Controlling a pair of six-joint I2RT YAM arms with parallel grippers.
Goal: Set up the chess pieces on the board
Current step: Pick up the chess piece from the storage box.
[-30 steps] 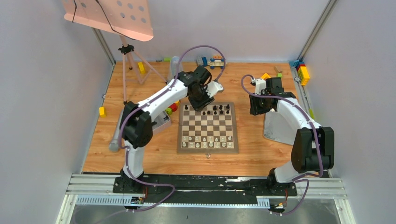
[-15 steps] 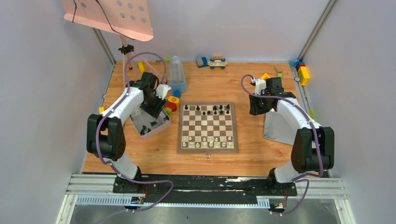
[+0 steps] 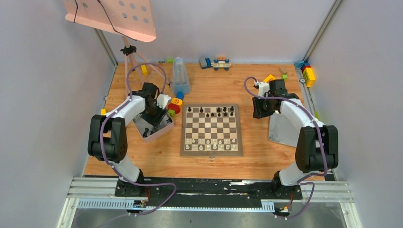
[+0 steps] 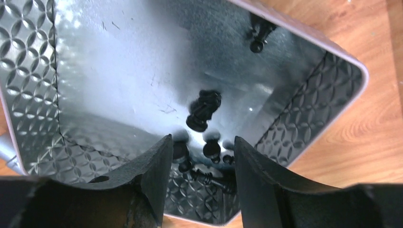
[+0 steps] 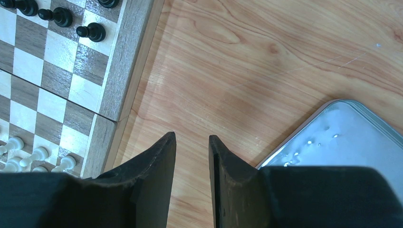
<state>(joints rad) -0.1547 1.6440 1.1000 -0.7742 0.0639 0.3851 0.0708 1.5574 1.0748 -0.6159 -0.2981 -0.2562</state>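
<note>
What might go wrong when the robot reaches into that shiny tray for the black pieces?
1. Several black pieces lie bunched near the tray corner, so the open left tool might pinch two or push them away.
2. A finger could bump the tray's patterned wall.
3. The board already holds standing pieces close together; setting another down might topple one.

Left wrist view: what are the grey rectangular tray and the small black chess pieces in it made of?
Grey rectangular tray: apparently moulded plastic, shiny, with diamond-pattern walls and bright reflections on its floor. Small black chess pieces: glossy black, plastic or lacquered wood; the look leaves it open.
</note>
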